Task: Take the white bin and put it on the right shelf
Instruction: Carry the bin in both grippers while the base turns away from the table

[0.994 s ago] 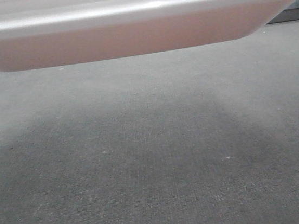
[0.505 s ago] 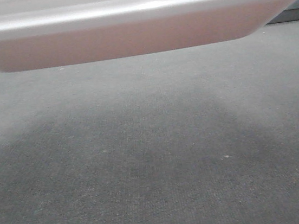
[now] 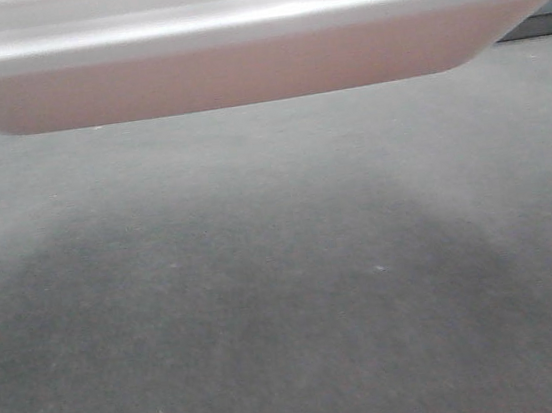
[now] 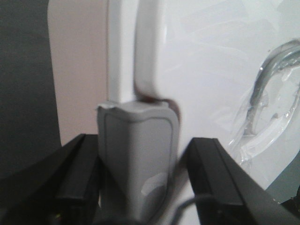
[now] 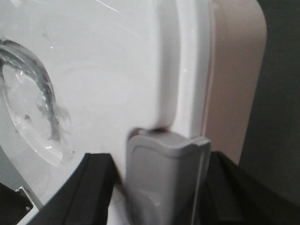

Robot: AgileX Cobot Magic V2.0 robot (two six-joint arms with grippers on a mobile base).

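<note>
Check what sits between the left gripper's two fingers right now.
In the left wrist view, a grey latch at the rim of the white bin sits in the gap between the fingers of the left gripper.

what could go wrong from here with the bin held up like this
The white bin hangs above the carpet, held only by the left tool and right tool on its small grey clips; a clip could slip or unlatch and drop it. Uneven arm motion might tilt or twist it. It also blocks the top of the front view, so a bump ahead could go unseen.
</note>
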